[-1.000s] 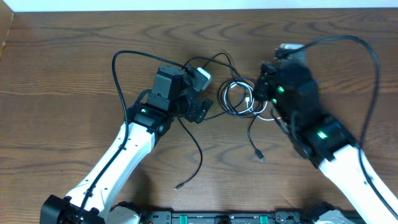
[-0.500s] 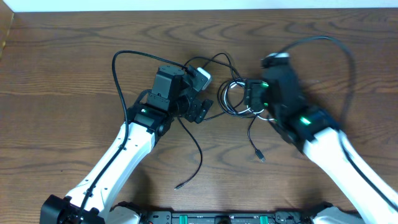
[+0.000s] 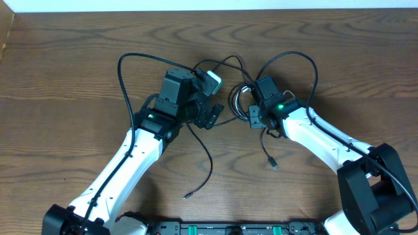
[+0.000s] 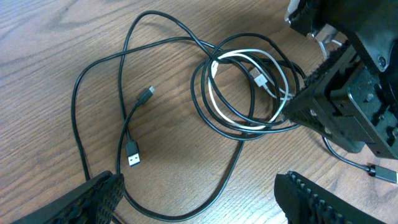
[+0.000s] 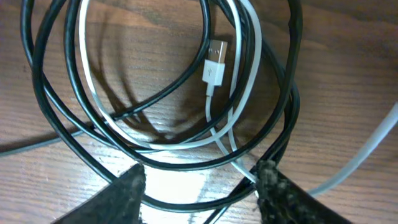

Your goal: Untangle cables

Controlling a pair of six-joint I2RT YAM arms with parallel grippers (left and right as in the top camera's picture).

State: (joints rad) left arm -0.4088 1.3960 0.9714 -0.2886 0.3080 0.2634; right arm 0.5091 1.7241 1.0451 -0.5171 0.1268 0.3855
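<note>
Black and white cables [image 5: 214,68] lie coiled on the desk [image 4: 50,37]. The right end effector [image 5: 200,186] stands open astride the coil's edge. The left end effector [image 4: 199,193] is open and empty.

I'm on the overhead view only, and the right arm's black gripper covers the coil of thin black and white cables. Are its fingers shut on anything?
Observer: No. On the right wrist view the right gripper is open, with strands of the coil passing between its fingers.
Operator: Where's the white cable's plug?
Observer: The flat white USB plug lies inside the loops, ahead of the fingertips, untouched.
Operator: And under the left gripper?
Observer: On the left wrist view the left gripper hangs open above two loose black plug ends, a flat one and a small one, both outside the coil.
</note>
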